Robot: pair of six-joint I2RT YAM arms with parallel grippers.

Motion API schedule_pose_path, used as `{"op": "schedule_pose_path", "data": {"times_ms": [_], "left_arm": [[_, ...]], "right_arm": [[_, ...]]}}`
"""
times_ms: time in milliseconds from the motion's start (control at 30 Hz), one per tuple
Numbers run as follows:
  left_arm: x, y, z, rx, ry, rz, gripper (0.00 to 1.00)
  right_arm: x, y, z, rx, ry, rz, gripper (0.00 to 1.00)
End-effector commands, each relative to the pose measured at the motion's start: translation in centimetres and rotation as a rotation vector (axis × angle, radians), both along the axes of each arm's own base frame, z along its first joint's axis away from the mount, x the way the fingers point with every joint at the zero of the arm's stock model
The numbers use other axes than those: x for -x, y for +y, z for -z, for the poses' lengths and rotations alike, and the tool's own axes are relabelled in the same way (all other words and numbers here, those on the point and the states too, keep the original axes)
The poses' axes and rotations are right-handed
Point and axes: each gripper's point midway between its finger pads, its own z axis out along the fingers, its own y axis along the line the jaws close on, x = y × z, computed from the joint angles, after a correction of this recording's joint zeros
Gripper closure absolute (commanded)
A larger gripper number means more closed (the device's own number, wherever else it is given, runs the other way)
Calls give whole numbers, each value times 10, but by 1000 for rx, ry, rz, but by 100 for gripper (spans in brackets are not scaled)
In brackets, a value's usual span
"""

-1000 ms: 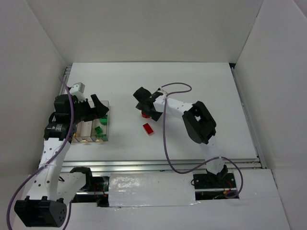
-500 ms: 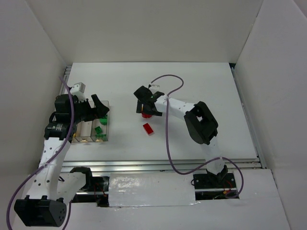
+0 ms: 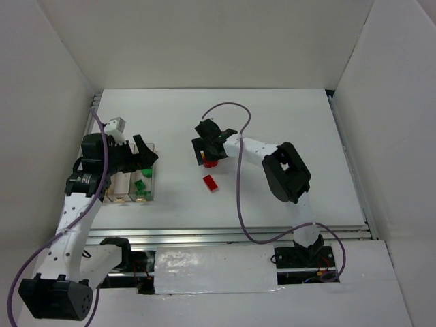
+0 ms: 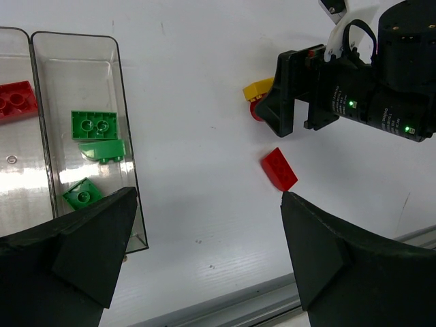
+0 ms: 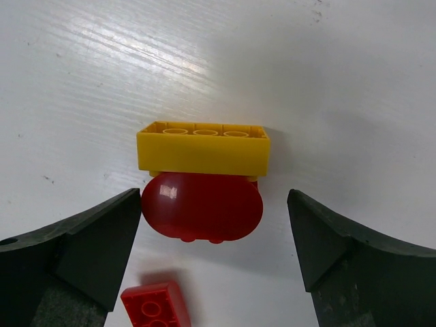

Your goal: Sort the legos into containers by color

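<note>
As the right gripper (image 5: 214, 204) gapes astride a rounded red plastic lego (image 5: 202, 208), gripping nothing, yellow plastic brick (image 5: 203, 153) touching at twelve o'clock, left gripper (image 4: 208, 199) spread wide, empty.

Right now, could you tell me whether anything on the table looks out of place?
Yes: a yellow brick sits pressed against a red rounded piece between the right tool's open fingers; two colours possibly stuck together, awkward for sorting.
</note>
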Motion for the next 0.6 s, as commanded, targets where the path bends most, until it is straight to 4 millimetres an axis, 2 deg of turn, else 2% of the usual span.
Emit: {"op": "schedule_pose_path", "data": {"times_ms": [0,100,400,533,567], "left_arm": [[-3,-4,-9,-10,-40,38,0],[-3,-4,-8,-9,-37,40,0],[-3,-4,-6,-12,-27,38,1],[-4,-4,-5,-12,-23,38,0],[-4,-4,-4,-12,-20,38,1]], "right_arm": [[-8,13,-6,-50,-37,-34,8],[-6,18,-4,-71,-31,-53,14],[-4,16,10,-44,-10,-70,19],[-6,12,9,-26,-7,-49,21],[-5,12,8,-23,-2,-46,27]]}}
